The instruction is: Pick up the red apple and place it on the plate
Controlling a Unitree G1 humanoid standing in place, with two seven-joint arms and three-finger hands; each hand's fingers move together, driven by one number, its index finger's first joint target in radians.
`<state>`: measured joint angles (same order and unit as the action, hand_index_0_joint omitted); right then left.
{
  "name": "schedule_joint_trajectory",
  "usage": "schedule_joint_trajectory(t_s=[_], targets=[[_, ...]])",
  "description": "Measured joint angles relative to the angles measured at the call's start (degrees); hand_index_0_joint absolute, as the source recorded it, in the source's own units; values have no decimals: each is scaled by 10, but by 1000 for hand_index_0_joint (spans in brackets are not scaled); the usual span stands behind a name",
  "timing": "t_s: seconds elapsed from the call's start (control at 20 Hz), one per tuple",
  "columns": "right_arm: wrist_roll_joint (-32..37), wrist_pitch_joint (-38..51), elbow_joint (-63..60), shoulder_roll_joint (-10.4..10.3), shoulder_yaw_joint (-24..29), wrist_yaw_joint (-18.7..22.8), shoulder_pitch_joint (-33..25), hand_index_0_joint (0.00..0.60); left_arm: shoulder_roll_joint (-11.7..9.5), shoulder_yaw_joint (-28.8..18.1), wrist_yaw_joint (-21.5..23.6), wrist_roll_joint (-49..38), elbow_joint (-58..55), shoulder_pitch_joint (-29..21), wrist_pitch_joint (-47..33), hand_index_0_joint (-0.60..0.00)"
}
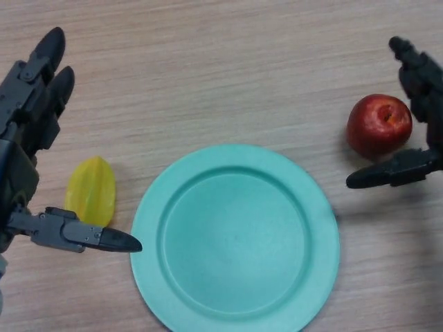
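A red apple (378, 125) rests on the wooden table at the right, stem dimple up, just beyond the rim of the teal plate (235, 238). My right hand (421, 90) is open around the apple: its fingers stretch along the apple's right side and its thumb (387, 173) lies just below the fruit, neither visibly pressing it. The plate sits empty at the bottom centre. At the left edge my left hand (28, 111) stays open, fingers pointing up the table and thumb reaching toward the plate's left rim.
A yellow star fruit (91, 191) lies on the table between my left hand's fingers and thumb, left of the plate. Bare wooden tabletop (221, 62) fills the far half of the view.
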<state>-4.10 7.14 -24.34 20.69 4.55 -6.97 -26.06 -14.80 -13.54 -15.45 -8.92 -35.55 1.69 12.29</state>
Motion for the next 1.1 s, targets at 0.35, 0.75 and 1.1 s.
schedule_joint_trajectory(t_s=[0.35,0.75,1.1], targets=[[-80,11,-36,0,-3,55,-13,600,2,-16,0,-21,1,18,-12,0],[-12,-197,375,-72,-70,-30,115,600,14,-24,11,-20,1,29,-27,0],[-65,-214,437,-97,-214,-28,224,600,16,-25,11,-21,-7,38,-27,0]])
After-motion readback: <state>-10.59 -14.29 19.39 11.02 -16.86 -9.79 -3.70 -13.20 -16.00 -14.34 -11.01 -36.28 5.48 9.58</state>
